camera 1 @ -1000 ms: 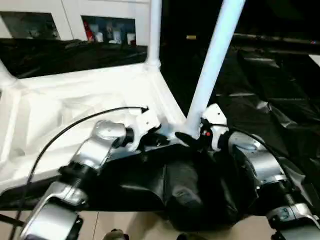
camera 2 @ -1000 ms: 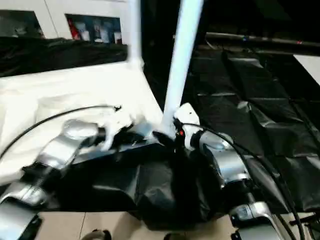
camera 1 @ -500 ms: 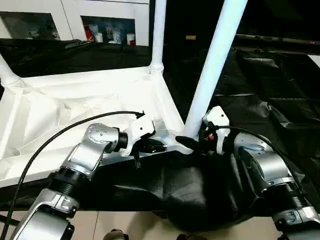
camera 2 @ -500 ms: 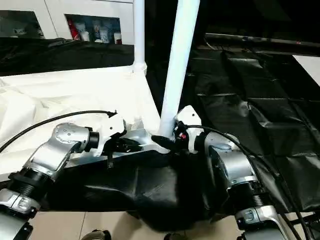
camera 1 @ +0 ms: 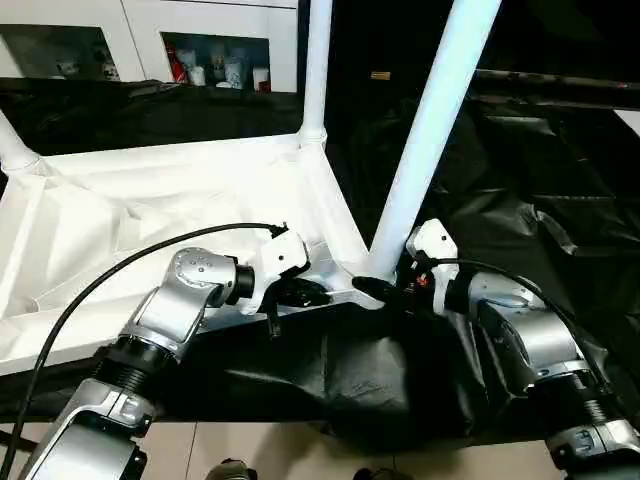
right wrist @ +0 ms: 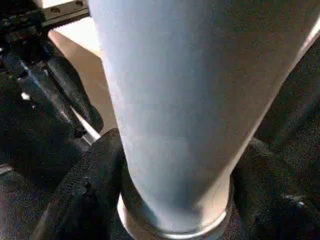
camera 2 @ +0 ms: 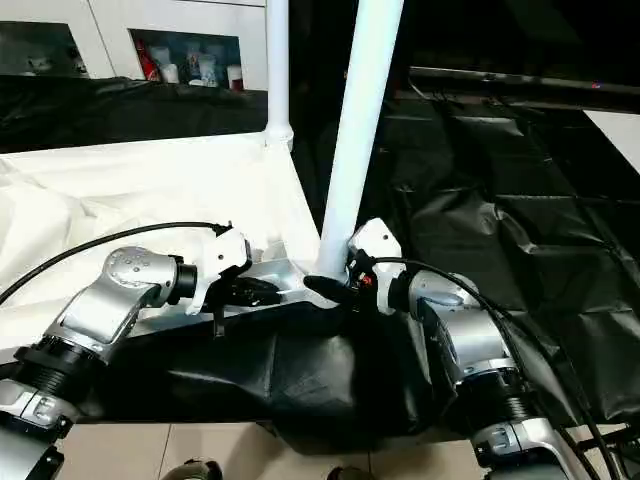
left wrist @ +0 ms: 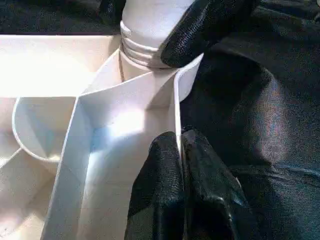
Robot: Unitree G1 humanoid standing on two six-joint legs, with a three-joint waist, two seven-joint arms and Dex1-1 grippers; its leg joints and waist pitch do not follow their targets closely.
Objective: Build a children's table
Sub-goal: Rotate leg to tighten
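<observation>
The white tabletop [camera 1: 150, 200] lies upside down with its ribbed underside up. A long white leg [camera 1: 430, 130] stands in the near right corner socket, leaning slightly right. Another leg [camera 1: 316, 70] stands in the far corner, and a third [camera 1: 15, 150] rises at the far left. My right gripper [camera 1: 385, 285] grips the near leg's base; its fingers [right wrist: 85, 190] press on both sides of the leg [right wrist: 170, 100]. My left gripper [camera 1: 305, 293] is shut on the tabletop's thin rim [left wrist: 176, 110] just beside that corner, with its fingertips [left wrist: 165, 155] pinching the wall.
Black plastic sheeting [camera 1: 540, 180] covers the surface under and to the right of the tabletop and hangs over the near edge. A white cabinet [camera 1: 215, 60] with small items on a shelf stands at the back. A black cable [camera 1: 120, 270] arcs over my left forearm.
The right gripper's fingers have closed in around the base of the near leg. The left gripper has kept its pinch on the rim. The camera has shifted a little.
</observation>
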